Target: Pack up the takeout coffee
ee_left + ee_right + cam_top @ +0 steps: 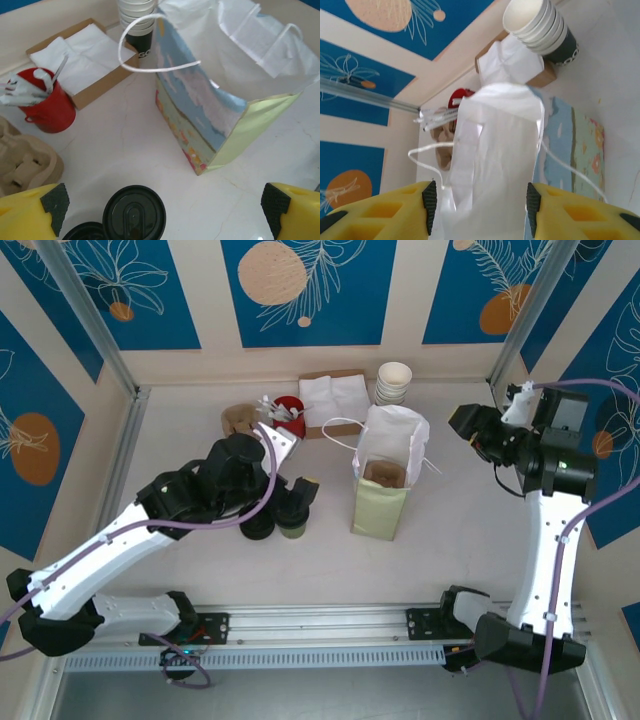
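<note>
The takeout coffee (pixel 294 520), a small olive-sided cup with a black lid, stands left of the paper bag (pixel 385 480). In the left wrist view its lid (pixel 134 215) sits low in the frame, toward the left finger. My left gripper (pixel 292 490) hovers high above the table, well clear of the cup. It is open (pixel 162 207), with nothing between its yellow fingers (pixel 30 212). The bag (pixel 225 100) stands upright and open-topped, with something brown inside. My right gripper (pixel 468 425) hangs to the bag's right, apart from it. It is open (pixel 481 210) and faces the bag's white upper part (pixel 495 165).
A stack of black lids (pixel 257 525) sits right beside the coffee on its left. Along the back are a cardboard cup carrier (pixel 238 420), a red mug of sachets (pixel 288 410), a napkin box (pixel 330 395) and stacked white cups (pixel 393 383). The bag's string handles (pixel 340 430) stick out.
</note>
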You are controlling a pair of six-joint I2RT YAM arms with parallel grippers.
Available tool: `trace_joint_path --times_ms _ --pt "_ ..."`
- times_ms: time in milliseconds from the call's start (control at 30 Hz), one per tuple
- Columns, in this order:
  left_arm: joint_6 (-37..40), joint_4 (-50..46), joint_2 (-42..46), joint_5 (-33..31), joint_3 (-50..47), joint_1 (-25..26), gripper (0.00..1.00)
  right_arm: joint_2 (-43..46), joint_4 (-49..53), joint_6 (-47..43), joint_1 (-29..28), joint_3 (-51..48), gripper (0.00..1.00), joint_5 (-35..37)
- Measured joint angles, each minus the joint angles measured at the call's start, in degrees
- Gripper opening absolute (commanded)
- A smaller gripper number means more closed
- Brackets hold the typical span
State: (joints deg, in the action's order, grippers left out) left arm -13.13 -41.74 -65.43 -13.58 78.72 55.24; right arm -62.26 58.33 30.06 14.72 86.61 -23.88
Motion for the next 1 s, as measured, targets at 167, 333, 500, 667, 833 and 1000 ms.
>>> trace_joint_path --times_ms 167,333,500,667,833,1000 --pt "-2.62 1.90 3.06 -2.62 -7.19 0.00 1.00 3.04 4.76 -1.38 -2.16 -1.40 0.50 -2.01" --pt "-6.84 2.45 4.15 -4.46 -14.27 0.00 1.00 7.13 6.84 -1.70 -5.42 -5.11 0.50 -2.10" --pt "-9.49 2.36 0.66 -3.85 -16.87 0.00 1.00 10.01 8.09 -2.64 -6.60 -9.07 0.50 -2.10" --pt "-10.60 2.32 -4.63 -1.99 -17.73 0.00 0.99 11.19 8.66 -3.37 -6.91 -12.04 0.49 -2.10" --pt "-11.89 1.84 -8.17 -1.95 -17.68 -0.07 0.96 12.59 8.85 -4.04 -6.93 -13.75 0.49 -2.12" --pt "-12.96 0.98 -10.84 -2.12 -17.00 -0.57 0.91 12.94 9.03 -4.83 -7.23 -14.12 0.49 -2.34"
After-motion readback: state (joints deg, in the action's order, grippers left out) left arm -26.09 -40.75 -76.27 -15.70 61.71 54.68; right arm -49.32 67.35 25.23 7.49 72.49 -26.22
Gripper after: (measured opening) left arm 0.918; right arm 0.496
